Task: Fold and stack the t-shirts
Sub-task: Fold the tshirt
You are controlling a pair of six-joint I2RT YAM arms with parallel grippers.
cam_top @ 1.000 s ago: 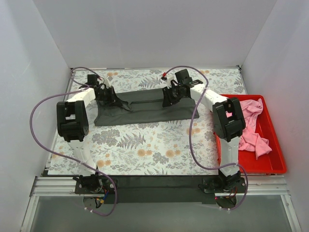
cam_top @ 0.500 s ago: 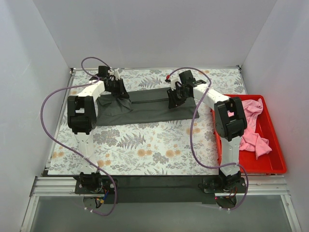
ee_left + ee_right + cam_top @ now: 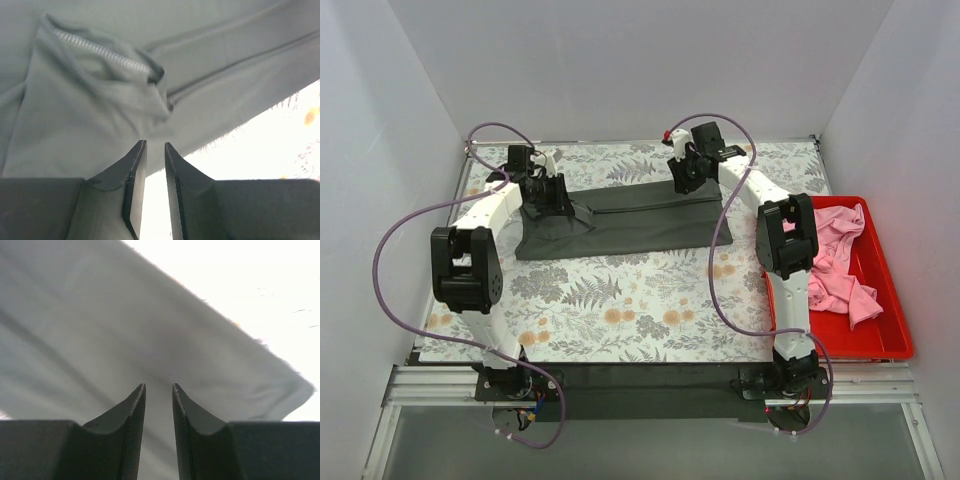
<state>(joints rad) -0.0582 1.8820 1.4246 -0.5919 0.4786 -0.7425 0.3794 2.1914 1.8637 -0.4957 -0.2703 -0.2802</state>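
White walls, floral table cloth [image 3: 620,310], charcoal t-shirt [image 3: 630,225], left gripper [image 3: 154,150] and right gripper [image 3: 158,390] nearly closed, empty

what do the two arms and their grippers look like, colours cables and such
Both arms have white link segments with bulky black joint housings, on black bases at the table's near edge. A purple cable loops loosely along each arm. The left gripper and right gripper each have two dark grey, smooth fingers tapering to pointed, blade-like tips. A small red spot sits near the right wrist. No markings are legible.

A floral cloth [image 3: 620,300] covers the counter [image 3: 640,385]; a grey t-shirt [image 3: 630,225] lies toward its far edge, a red tray [image 3: 880,335] at its right edge.
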